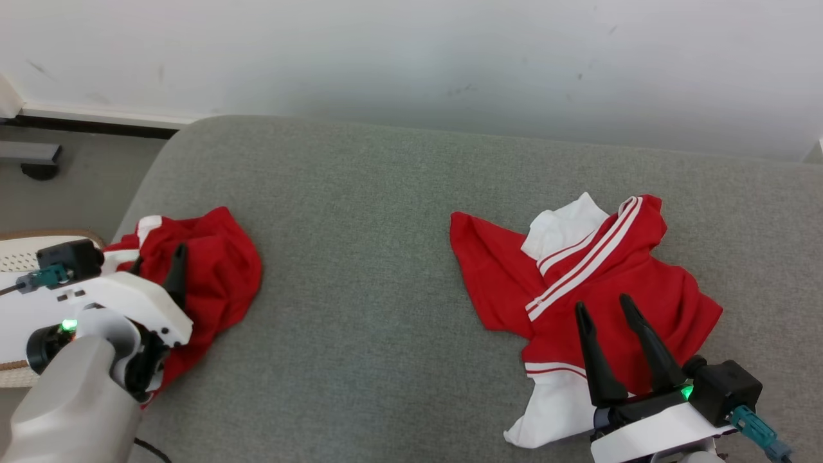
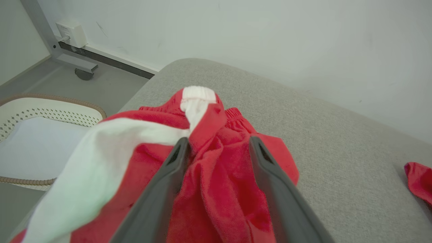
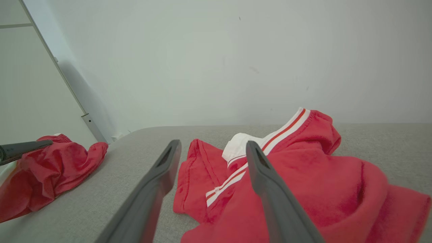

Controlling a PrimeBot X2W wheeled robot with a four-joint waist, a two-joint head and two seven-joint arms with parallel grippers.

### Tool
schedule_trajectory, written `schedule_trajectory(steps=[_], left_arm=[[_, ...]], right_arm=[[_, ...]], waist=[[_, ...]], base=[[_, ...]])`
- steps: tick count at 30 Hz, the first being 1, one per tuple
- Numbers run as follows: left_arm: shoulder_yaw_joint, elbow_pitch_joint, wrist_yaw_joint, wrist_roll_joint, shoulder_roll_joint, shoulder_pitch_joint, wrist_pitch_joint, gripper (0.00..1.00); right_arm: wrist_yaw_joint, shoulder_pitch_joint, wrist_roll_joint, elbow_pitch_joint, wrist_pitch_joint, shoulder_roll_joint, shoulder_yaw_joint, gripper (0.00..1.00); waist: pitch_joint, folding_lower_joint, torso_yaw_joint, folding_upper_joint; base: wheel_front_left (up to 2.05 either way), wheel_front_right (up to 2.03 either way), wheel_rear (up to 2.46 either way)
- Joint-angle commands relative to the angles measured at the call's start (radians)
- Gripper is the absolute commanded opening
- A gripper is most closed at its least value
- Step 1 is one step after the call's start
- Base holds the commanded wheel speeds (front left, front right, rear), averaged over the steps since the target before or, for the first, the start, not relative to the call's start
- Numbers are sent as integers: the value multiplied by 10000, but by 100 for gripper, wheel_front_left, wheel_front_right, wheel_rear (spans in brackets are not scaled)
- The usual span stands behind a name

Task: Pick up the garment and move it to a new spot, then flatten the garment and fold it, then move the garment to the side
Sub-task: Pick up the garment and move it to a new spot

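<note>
Hovering with jaws wide, the right gripper (image 1: pixel 603 303) is sitting directly over the red top (image 1: pixel 643 286) toward the sofa's (image 1: pixel 360 225) right side. The left gripper's (image 2: pixel 219 139) parted jaws are straddling the red shorts (image 1: pixel 218 270) at the left edge.

Perhaps a home: grey couch (image 1: pixel 386 257), laundry basket (image 2: pixel 44 113).

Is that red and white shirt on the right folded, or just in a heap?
Heaped, not folded: the red and white shirt lies rumpled on the grey cushion, striped trim crooked across bunched cloth.
</note>
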Motion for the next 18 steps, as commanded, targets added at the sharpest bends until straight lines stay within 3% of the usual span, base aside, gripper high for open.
schedule_trajectory(steps=[1, 15, 18], left_arm=[[-80, -29, -20, 54, 81, -133, -122, 100], [-987, -1839, -6, 323, 1029, 21, -1019, 100], [-886, -2624, 221, 388, 1099, 429, -1130, 100]], right_arm=[[-18, -20, 18, 20, 11, -34, -38, 100], [-18, 640, 27, 1, 11, -36, -428, 100], [-18, 708, -58, -85, 11, -39, -425, 100]], waist=[[-75, -1, -43, 0], [-1524, -1, -82, 0], [-1689, -1, -302, 0]], base=[[0, 0, 0], [0, 0, 0], [0, 0, 0]])
